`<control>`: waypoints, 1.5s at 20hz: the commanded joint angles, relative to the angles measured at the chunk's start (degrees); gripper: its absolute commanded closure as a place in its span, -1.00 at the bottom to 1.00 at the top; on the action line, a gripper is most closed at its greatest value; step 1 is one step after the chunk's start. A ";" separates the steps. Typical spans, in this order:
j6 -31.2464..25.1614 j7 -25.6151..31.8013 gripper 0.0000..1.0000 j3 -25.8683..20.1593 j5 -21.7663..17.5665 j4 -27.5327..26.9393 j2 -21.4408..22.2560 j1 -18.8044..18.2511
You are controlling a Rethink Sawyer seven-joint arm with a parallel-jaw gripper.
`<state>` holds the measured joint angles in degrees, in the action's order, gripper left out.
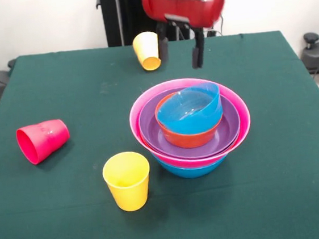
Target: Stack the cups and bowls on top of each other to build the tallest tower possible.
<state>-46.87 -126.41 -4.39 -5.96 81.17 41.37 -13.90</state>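
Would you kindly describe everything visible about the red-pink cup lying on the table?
The red-pink cup is a small glossy plastic tumbler, tapering toward its base. It lies on its side on the green tablecloth, open mouth facing the lower left, base to the right. It sits apart, left of the pile of bowls, touching only the cloth.

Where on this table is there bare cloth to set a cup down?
Bare cloth lies right of the bowl stack, along the near edge beyond the upright yellow cup, and at the far left corner. It is crowded behind the stack, where the open pincer hangs beside a tipped yellow cup.
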 commanded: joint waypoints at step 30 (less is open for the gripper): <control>2.37 -3.90 -1.00 -2.51 -0.03 0.00 -5.92 4.32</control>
<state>-46.88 -126.41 -4.49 -5.59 81.16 40.25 -10.76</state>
